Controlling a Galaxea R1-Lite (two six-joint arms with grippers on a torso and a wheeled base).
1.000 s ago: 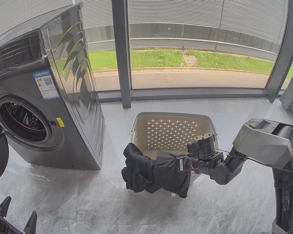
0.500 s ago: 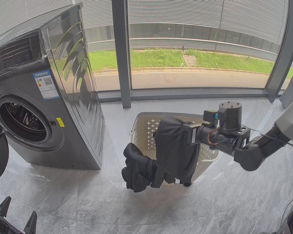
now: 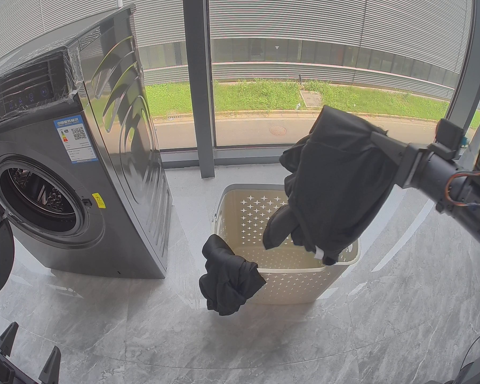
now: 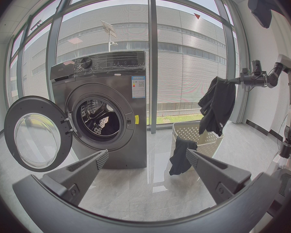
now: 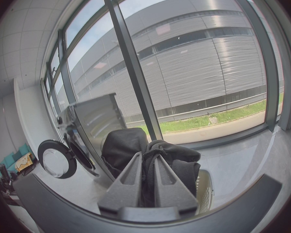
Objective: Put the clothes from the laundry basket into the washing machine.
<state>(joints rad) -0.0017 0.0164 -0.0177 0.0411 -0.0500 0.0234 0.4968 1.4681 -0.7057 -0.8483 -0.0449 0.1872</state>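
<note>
My right gripper (image 5: 148, 160) is shut on a black garment (image 3: 336, 188), which hangs in the air above the cream laundry basket (image 3: 240, 209). A second black garment (image 3: 226, 276) is draped over the basket's near left rim and hangs down outside it. The grey washing machine (image 3: 69, 150) stands to the left with its round door (image 4: 37, 135) swung open, and some cloth lies in the drum (image 4: 100, 120). My left gripper (image 4: 147, 160) is open and empty, low at the near left, facing the machine.
Floor-to-ceiling windows with a dark pillar (image 3: 197, 76) run behind the basket. Pale marble floor (image 3: 304, 337) lies open between the machine and the basket and in front of both.
My right arm has lifted the black garment up out of the basket and to the right. The other garment stays on the rim. The left gripper has not moved.
</note>
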